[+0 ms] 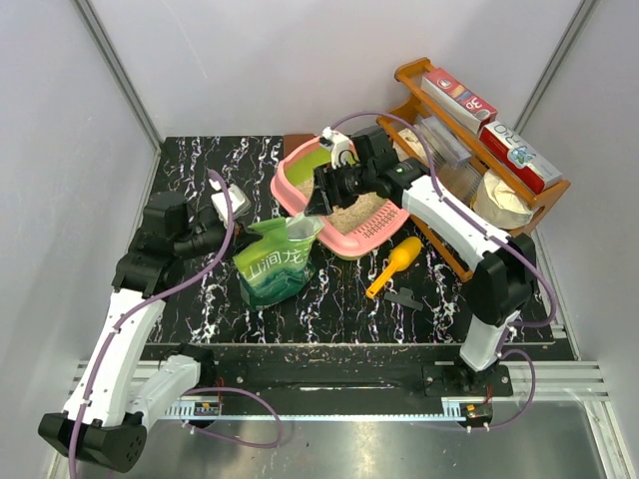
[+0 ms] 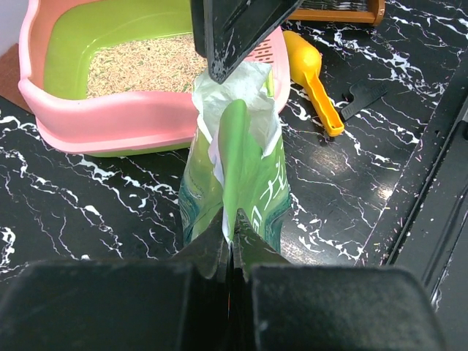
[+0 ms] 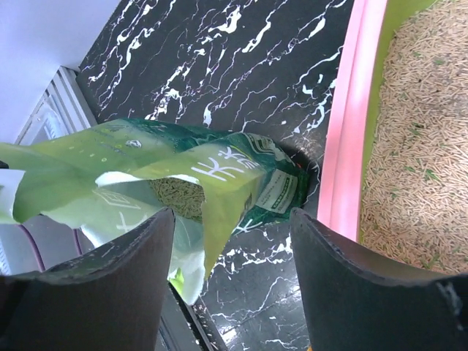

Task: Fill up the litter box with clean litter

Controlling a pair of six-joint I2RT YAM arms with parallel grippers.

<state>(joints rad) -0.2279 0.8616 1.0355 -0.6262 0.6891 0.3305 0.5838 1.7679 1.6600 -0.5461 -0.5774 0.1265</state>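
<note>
Black marble-patterned tabletop (image 1: 329, 309) is carrying everything you are working with, inside pale grey walls. The litter box (image 1: 290, 180) is sitting toward the far middle of it, with its slotted pink lip pointing to the near right. The clean litter (image 1: 346, 212) is lying as a thin tan layer across the lime-green floor, well below the rim. Just beside the box, on its near left, the green bag (image 1: 275, 264) is standing upright with its mouth gaping. The right wrist view is showing you more tan pellets inside that mouth. A yellow-orange scoop (image 1: 394, 264) is lying on the table near the box's lip, apart from both grippers. The brown wooden rack (image 1: 547, 192) at the far right is holding red and white boxes (image 1: 459, 97).

Your left gripper (image 2: 231, 230) is reaching in from the left with its fingers pressed together, pinching a fold of the bag's upper edge. Your right gripper (image 3: 230, 219) is hovering over the bag's mouth beside the box's near wall. Its fingers (image 3: 110, 285) are standing spread wide with a flap of the bag's rim between them. In the left wrist view one tip is appearing to meet the bag's white inner film, but you cannot tell whether it is pressing on it.
</note>
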